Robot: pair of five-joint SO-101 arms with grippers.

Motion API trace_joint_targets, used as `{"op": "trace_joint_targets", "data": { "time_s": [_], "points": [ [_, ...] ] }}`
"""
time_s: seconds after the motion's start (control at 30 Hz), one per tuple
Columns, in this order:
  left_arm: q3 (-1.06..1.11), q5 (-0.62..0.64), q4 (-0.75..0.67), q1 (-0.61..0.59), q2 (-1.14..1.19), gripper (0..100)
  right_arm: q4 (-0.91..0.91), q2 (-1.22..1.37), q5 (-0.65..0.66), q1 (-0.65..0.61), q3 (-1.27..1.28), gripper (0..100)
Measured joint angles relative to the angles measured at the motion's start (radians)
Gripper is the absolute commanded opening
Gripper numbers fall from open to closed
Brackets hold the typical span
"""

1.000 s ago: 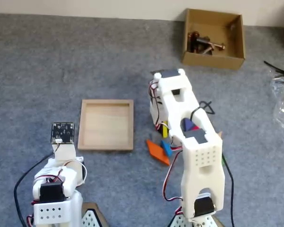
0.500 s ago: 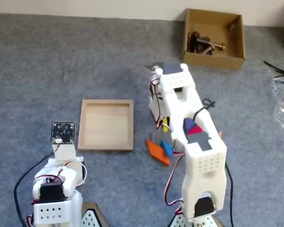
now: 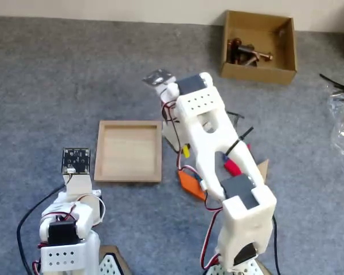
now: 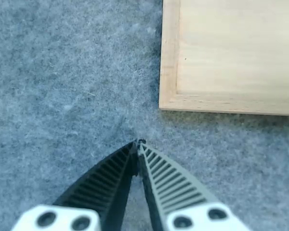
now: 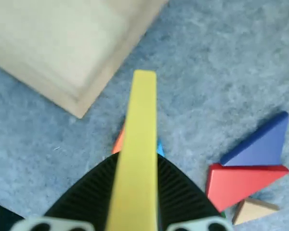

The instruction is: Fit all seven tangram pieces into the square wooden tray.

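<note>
Grey carpet [image 3: 57, 74] is covering the whole work surface. Item one, the square wooden tray [image 3: 129, 150], is lying flat on it, its light floor framed by a low rim. The left gripper [image 4: 137, 143] is hanging just off one tray corner, on the side nearest the arm bases, with its ribbed black jaws pressed together on nothing. The right gripper [image 5: 137, 166] is sitting just beside the tray's opposite side, clamping a long yellow wooden piece [image 5: 140, 110] whose free end is reaching close to a tray corner. Loose tangram pieces are lying on the carpet on that same side of the tray. An orange flat piece [image 3: 190, 183] is nearest it. A blue triangle [image 5: 260, 144], a red triangle [image 5: 241, 183] and a small tan triangle [image 5: 253, 211] are clustering together farther from the tray. An open cardboard box [image 3: 258, 47] is standing well apart from the tray, beyond its far side.
</note>
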Motion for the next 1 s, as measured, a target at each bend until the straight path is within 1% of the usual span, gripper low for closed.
{"op": "trace_joint_targets", "data": {
  "time_s": [0.17, 0.37, 0.47, 0.63, 0.7, 0.8, 1.0],
  "points": [
    [0.000, 0.000, 0.000, 0.000, 0.000, 0, 0.002, 0.000, 0.032, -0.091, 0.000, 0.5],
    [0.000, 0.000, 0.000, 0.000, 0.000, 0, 0.002, 0.000, 0.034, -0.219, 0.000, 0.5],
    [0.000, 0.000, 0.000, 0.000, 0.000, 0, -0.018, 0.000, 0.034, -0.258, 0.000, 0.5],
    [0.000, 0.000, 0.000, 0.000, 0.000, 0, -0.143, 0.000, 0.034, -0.265, 0.000, 0.5],
    [0.000, 0.000, 0.000, 0.000, 0.000, 0, -0.187, 0.000, 0.005, -0.265, 0.000, 0.5],
    [0.000, 0.000, 0.000, 0.000, 0.000, 0, -0.233, 0.000, -0.031, -0.265, 0.000, 0.5],
    [0.000, 0.000, 0.000, 0.000, 0.000, 0, -0.325, 0.000, -0.041, -0.267, 0.040, 0.5]
  ]
}}
